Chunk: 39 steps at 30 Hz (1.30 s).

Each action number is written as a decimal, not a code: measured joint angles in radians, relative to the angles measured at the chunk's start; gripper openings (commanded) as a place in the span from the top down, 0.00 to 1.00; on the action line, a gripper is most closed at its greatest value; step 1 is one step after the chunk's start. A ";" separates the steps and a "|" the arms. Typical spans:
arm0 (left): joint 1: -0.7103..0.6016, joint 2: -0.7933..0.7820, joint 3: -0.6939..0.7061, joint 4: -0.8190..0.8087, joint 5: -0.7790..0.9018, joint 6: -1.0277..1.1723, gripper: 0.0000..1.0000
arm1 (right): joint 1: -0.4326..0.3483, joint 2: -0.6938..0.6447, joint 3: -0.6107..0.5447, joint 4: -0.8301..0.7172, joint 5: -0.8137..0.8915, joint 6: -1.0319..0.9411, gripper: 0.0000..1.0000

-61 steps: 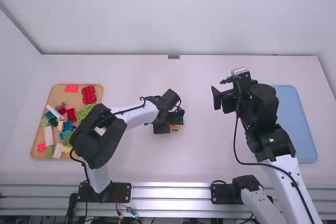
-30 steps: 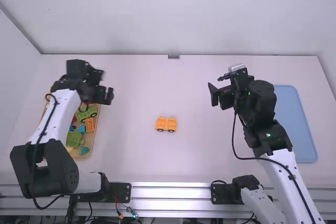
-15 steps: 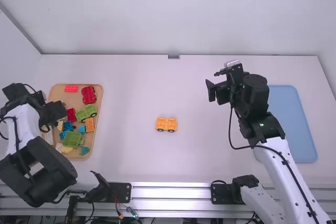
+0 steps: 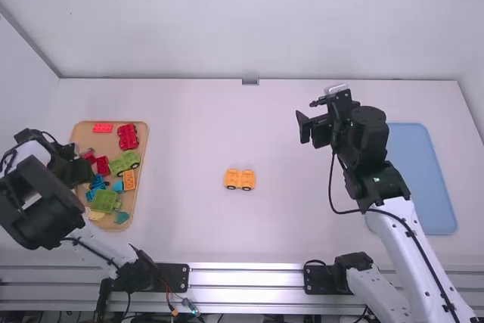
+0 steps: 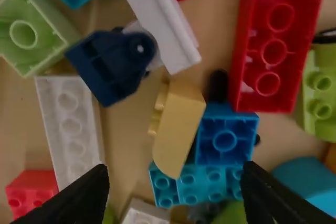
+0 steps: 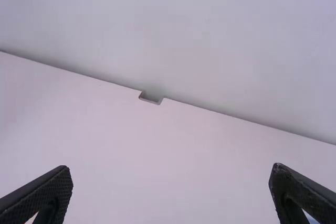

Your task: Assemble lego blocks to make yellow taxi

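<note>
The left gripper [image 4: 77, 167] is hovering over the block tray [image 4: 85, 133], the right gripper [image 4: 306, 120] above the table [image 4: 189, 225], both holding fingers apart.

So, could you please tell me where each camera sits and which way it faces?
High view: above and behind the left arm and right arm, facing forward and down onto the table.
Left wrist view: on that wrist, facing blocks; its left gripper shows.
Right wrist view: on that wrist, facing the wall; its right gripper shows.
High and right wrist views share the notch.
</note>
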<state>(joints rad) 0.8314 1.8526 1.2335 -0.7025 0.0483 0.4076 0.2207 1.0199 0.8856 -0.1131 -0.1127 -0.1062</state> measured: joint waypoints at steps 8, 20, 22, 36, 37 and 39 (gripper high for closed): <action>0.003 0.002 0.001 0.025 0.037 0.099 0.49 | 0.000 0.000 0.000 0.006 0.000 0.001 0.01; 0.023 0.002 0.002 0.013 0.018 0.133 0.60 | 0.000 0.000 0.000 0.018 0.000 0.002 0.01; 0.023 0.002 0.002 0.018 0.018 0.141 0.58 | 0.000 0.000 0.000 0.019 0.000 0.001 0.01; 0.023 0.002 -0.047 0.091 0.018 0.155 0.60 | 0.000 0.000 0.000 0.020 0.000 0.002 0.01; 0.023 0.002 -0.047 0.092 0.018 0.155 0.60 | 0.000 0.000 0.000 0.020 0.000 0.001 0.01; 0.023 0.002 -0.048 0.100 0.018 0.155 0.60 | 0.000 0.000 0.000 0.020 0.000 0.003 0.01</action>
<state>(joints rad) 0.8547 1.8545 1.1858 -0.6025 0.0666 0.5629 0.2207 1.0195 0.8852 -0.0933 -0.1131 -0.1032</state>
